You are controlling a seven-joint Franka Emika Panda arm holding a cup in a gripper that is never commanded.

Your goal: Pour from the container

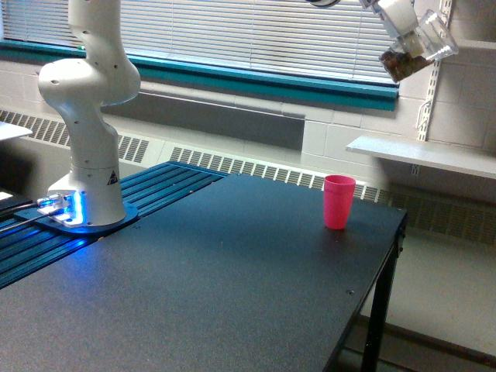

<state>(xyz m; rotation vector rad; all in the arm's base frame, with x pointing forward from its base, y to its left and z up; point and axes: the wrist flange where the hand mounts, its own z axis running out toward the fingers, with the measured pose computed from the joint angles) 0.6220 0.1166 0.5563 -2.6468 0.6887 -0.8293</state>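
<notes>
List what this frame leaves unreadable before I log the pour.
- Gripper: exterior view, cut off by the top edge; only its lower part shows, so how it stands on the container cannot be told.
- Upper arm links: out of frame above; only the lower arm and part of the wrist show.
- Pink cup: opaque wall and low camera angle hide its inside.
- Any falling bits below the tilted container: too small and blurred to make out.

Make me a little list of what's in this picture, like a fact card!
arm: white robot arm, base at the exterior view's left
claw: at the top edge, mostly cut off, holding the cup
clear cup: tilted high in the air, brown bits gathered at its lower end
pink cup: upright, near the table's far edge
table: dark top
spilled bits: none seen
</notes>
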